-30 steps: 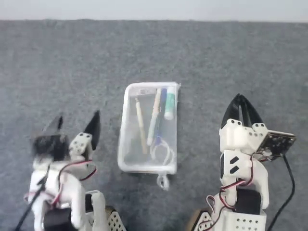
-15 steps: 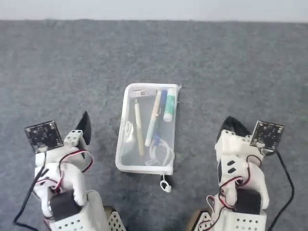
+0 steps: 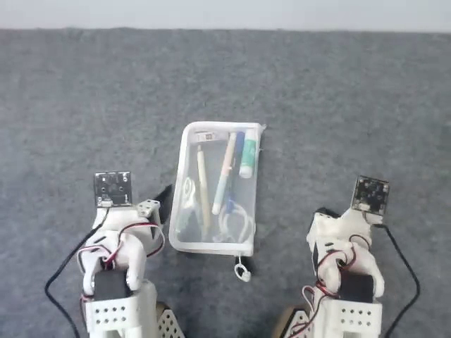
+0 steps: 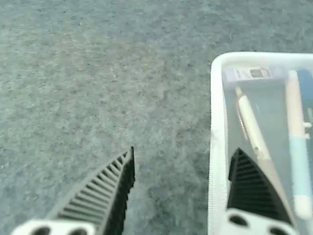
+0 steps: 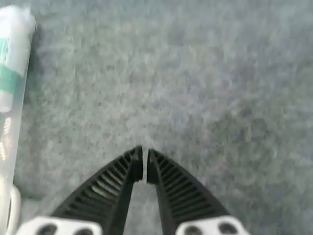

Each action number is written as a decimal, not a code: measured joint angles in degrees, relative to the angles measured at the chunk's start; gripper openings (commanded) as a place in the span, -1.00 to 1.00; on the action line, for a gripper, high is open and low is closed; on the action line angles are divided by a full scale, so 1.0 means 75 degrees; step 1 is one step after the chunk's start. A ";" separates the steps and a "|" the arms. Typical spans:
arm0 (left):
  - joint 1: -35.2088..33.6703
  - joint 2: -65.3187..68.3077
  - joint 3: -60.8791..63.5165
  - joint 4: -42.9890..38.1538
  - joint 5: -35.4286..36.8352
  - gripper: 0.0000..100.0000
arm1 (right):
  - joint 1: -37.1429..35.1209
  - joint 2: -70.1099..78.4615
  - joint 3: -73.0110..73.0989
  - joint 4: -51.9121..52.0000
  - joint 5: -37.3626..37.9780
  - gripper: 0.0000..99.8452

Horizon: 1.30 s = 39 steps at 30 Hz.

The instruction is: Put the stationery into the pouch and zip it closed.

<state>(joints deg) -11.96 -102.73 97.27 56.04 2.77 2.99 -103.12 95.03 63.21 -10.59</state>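
Note:
A clear pouch (image 3: pixel 184 189) with a white zip edge lies on the grey carpet between the two arms, holding pens (image 3: pixel 225 172), a green-and-white tube (image 3: pixel 248 156) and a white cord. Its zip pull (image 3: pixel 242 270) trails off the near corner. My left gripper (image 4: pixel 181 169) is open, low beside the pouch's left edge (image 4: pixel 218 147), one finger over the pouch and the other over carpet. My right gripper (image 5: pixel 145 164) is shut, empty, over bare carpet to the right of the pouch, with the tube (image 5: pixel 12 68) off to its side.
Grey carpet (image 3: pixel 338 105) covers the whole table, with a pale wall strip along the far edge. Both arm bases (image 3: pixel 113 310) stand at the near edge, left and right of the pouch.
Both arms have come down toward the table. The left gripper swung in next to the pouch's left edge, and the pouch shifted slightly.

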 measured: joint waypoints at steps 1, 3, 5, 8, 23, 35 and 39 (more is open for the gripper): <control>0.0012 0.0000 0.0000 0.0000 0.0000 -0.42 | -0.0012 0.0000 0.0012 0.0000 0.0000 -0.98; 0.0012 0.0000 0.0000 0.0000 0.0000 -0.42 | -0.0012 0.0000 0.0012 0.0023 0.0000 -0.98; 0.0012 0.0000 0.0000 0.0000 0.0000 -0.42 | -0.0012 0.0000 0.0012 0.0070 0.0000 -0.99; 0.0012 0.0000 0.0000 0.0117 0.0000 -0.42 | -0.0012 0.0000 0.0012 0.0188 0.0000 -0.99; 0.0012 0.0000 0.0000 0.1711 0.0000 -0.42 | -0.0012 0.0000 0.0012 0.1536 0.0000 -0.98; 0.0012 0.0000 0.0000 0.1711 0.0000 -0.42 | -0.0012 0.0000 0.0012 0.1547 0.0000 -0.98; 0.0012 0.0000 0.0000 0.1711 0.0000 -0.42 | -0.0012 0.0000 0.0012 0.1547 0.0000 -0.98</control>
<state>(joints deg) -11.87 -102.73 97.27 68.88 2.77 2.90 -103.12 95.12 74.81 -10.59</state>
